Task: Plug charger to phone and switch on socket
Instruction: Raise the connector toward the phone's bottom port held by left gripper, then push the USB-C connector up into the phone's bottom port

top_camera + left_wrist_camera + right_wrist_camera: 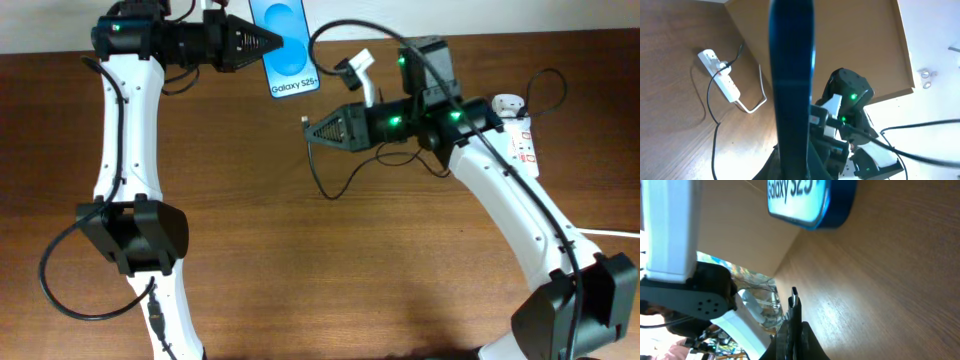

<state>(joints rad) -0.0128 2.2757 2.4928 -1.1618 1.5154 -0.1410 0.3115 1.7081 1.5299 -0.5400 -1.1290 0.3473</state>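
The phone point(290, 45), blue-screened with "Galaxy S25+" on it, is at the table's far edge, and my left gripper point(277, 42) is shut on its side. In the left wrist view the phone point(792, 75) shows edge-on as a dark bar rising from the left gripper point(796, 167). My right gripper point(312, 126) is shut on the charger's plug tip point(305, 121), a short way below the phone's lower end. In the right wrist view the tip point(794, 295) sticks out of the right gripper point(796, 317) and points toward the phone point(810, 200). The socket point(520, 135) lies at the right.
The thin black cable point(335, 185) loops over the table's middle under the right arm. The socket point(720, 72) shows in the left wrist view with its white cord point(757, 97). That cord point(612, 232) runs off the right edge. The two arms' bases stand at the near edge.
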